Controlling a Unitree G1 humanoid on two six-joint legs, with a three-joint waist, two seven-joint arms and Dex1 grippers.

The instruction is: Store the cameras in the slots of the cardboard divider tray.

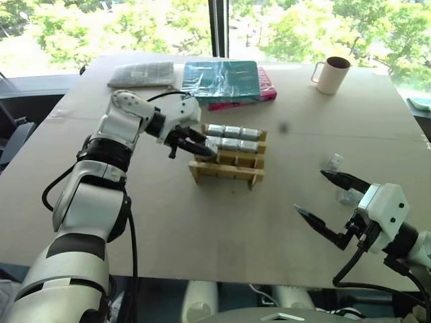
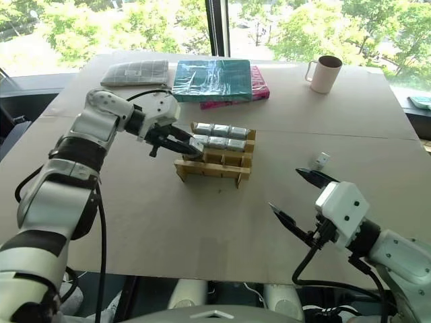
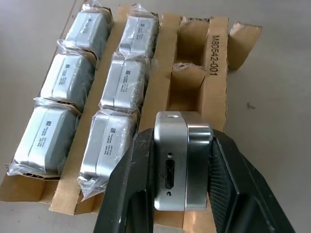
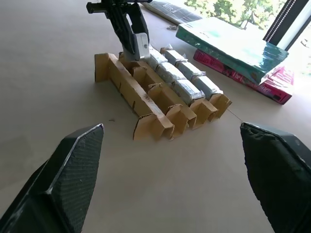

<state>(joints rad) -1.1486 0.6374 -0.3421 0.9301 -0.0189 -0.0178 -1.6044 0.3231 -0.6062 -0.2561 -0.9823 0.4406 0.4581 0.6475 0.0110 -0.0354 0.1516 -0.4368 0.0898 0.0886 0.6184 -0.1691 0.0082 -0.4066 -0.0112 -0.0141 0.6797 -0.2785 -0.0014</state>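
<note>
Clamped between the left gripper's (image 3: 171, 194) black fingers sits a small boxy silver-grey camera (image 3: 181, 160), gripped across its flat sides, hovering just above the empty row of the tan cardboard divider tray (image 3: 217, 58). Rigid and smooth-shelled, probably light but slippery. Six wrapped cameras (image 3: 124, 85) fill the other slots. Right gripper (image 1: 323, 200) hangs spread wide, well apart.
</note>
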